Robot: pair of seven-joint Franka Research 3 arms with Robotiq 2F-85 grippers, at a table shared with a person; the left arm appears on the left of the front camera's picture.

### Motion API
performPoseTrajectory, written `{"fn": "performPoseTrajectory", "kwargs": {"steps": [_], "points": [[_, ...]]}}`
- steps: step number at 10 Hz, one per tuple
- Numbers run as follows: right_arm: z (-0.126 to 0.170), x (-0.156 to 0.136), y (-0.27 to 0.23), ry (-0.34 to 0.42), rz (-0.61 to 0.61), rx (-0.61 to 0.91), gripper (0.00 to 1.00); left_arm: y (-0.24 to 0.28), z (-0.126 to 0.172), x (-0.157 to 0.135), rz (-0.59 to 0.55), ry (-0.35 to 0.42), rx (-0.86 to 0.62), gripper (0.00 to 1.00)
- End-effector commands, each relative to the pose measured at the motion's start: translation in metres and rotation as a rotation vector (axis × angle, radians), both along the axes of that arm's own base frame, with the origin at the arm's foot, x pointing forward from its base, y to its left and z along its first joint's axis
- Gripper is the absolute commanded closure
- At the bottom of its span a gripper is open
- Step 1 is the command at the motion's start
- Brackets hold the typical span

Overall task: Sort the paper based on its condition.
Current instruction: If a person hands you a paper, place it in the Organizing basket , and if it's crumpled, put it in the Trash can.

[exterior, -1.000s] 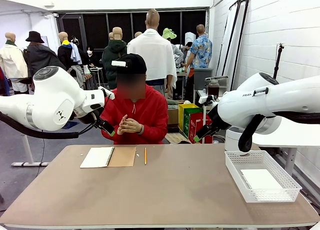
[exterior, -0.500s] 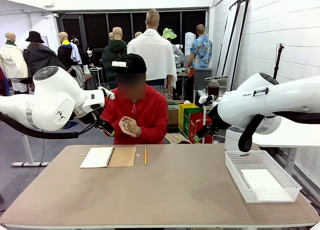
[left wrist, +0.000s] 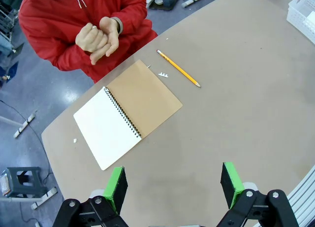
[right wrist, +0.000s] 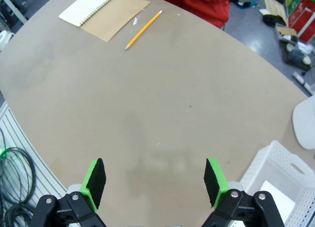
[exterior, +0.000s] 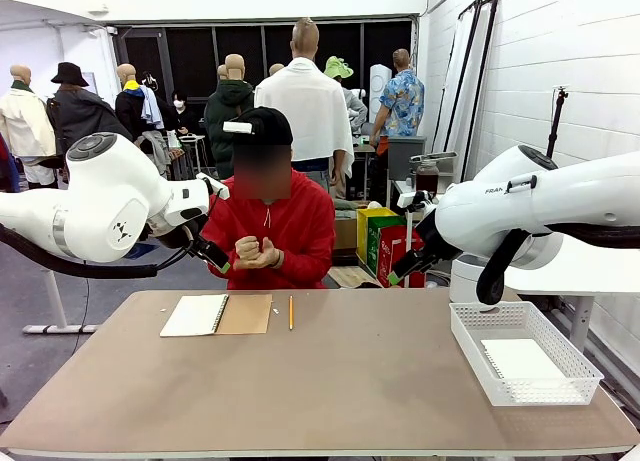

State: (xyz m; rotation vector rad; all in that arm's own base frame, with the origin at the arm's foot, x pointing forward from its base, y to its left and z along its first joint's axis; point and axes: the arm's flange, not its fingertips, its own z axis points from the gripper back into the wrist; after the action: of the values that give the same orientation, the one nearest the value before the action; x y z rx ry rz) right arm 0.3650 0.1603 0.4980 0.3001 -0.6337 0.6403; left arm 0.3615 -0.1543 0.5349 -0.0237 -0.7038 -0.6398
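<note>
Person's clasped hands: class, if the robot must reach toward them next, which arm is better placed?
Left, probably. The left gripper hangs open close beside the person's hands in the front view. The right gripper, also open, sits farther off, toward the basket.

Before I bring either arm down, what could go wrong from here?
1. The person's hands are held together just beyond the table's far edge, behind the spiral notebook; the open left gripper reaching there might meet them.
2. The notebook's white page resembles the sheet in the white basket and could be grabbed by mistake.
3. The pencil lies beside the notebook and might roll if nudged.
</note>
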Motion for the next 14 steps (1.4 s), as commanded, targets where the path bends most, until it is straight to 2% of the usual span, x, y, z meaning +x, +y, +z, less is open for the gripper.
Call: {"fn": "performPoseTrajectory", "kwargs": {"steps": [1, 14], "points": [[-0.0004, -0.0006, 0.0004, 0.001, 0.002, -0.006, 0.00, 0.0011, -0.0002, 0.0002, 0.002, 0.003, 0.000, 0.00], [-0.0004, -0.0006, 0.0004, 0.001, 0.002, -0.006, 0.00, 0.0011, -0.0002, 0.0002, 0.002, 0.003, 0.000, 0.00]]}}
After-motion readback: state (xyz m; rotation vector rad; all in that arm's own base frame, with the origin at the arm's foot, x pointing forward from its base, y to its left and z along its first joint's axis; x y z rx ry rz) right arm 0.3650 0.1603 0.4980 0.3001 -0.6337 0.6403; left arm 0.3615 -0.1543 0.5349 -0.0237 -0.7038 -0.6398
